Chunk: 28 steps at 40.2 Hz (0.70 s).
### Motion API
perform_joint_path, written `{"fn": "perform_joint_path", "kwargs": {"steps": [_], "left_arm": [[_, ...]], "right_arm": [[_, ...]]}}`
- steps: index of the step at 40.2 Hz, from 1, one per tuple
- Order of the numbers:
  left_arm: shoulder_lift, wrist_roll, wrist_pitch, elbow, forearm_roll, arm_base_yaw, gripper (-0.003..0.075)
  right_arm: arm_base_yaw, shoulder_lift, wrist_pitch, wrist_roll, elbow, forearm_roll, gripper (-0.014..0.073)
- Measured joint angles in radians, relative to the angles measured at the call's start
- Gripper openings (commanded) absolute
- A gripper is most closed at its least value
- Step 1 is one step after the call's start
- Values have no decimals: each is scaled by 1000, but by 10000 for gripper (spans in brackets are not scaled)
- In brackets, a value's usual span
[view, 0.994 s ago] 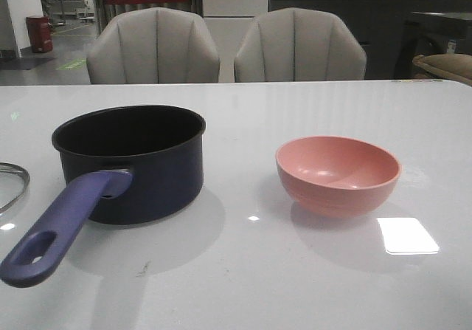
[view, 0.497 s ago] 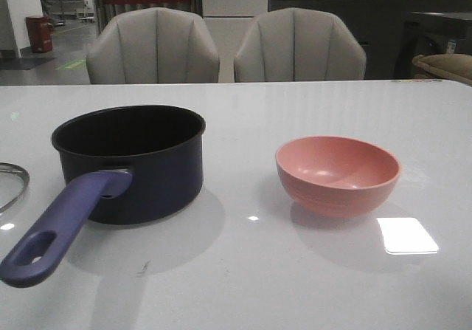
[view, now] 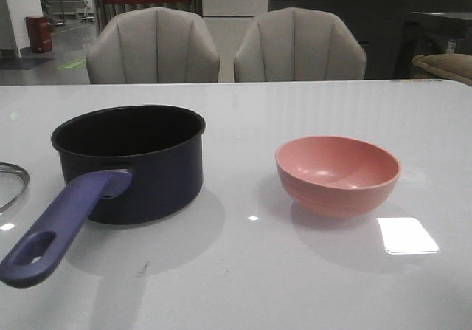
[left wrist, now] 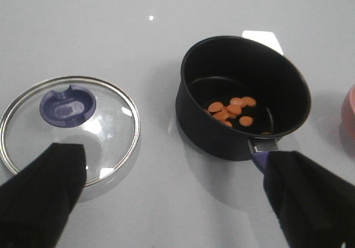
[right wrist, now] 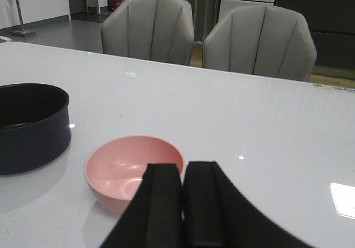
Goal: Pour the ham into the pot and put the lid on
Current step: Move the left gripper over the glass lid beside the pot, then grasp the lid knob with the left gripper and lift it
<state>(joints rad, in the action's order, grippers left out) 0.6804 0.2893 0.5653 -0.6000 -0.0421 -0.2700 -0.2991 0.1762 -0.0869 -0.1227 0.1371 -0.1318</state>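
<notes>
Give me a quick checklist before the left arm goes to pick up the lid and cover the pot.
1. Ham in pot: ok, orange slices lie on its bottom.
2. Pink bowl emptied: ok, nothing visible inside.
3. Lid reachable: ok, flat on the table beside the pot, knob up.
4. Left gripper ready: ok, jaws wide open, holding nothing.
5. Right gripper out of the way: ok, shut, near the bowl.
6. Pot opening unobstructed: ok.

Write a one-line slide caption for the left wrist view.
Open left end effector above the table: ham slices already in the pot, glass lid lying flat beside it.
</notes>
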Motion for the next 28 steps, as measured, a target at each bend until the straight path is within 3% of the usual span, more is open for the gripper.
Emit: {"fn": "perform_joint_path", "kwargs": {"steps": [18, 28], "left_arm": [[440, 28, 106, -209, 26, 239, 697], [669, -61, 210, -389, 65, 271, 697]], "right_arm": [[0, 0, 0, 0, 0, 0, 146], [0, 0, 0, 0, 0, 0, 146]]}}
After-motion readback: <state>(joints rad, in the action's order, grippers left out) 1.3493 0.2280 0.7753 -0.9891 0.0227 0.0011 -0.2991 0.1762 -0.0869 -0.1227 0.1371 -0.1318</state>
